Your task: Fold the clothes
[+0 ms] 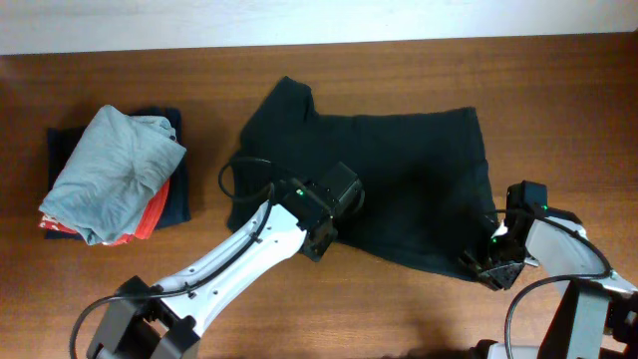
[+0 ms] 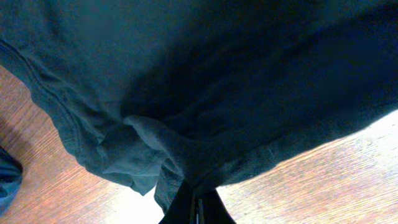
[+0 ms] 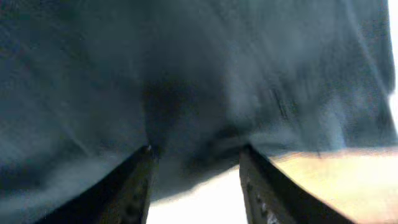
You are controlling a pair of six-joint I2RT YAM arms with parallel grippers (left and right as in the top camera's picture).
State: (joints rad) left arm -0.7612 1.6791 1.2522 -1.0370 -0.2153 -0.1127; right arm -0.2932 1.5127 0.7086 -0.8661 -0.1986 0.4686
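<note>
Low, left gripper pinches the black T-shirt — right gripper straddles its hem.

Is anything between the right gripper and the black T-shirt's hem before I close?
Nothing visible. The right gripper has its jaws open right at the black T-shirt edge, with only bare wooden table beside it.

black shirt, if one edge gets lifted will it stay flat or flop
Probably floppy: the shirt bunches into folds where the left gripper pinches its edge, so a lifted edge should drape. Likely light: it lies thin and flat on the table. Pushed, it would probably wrinkle rather than slide whole.
</note>
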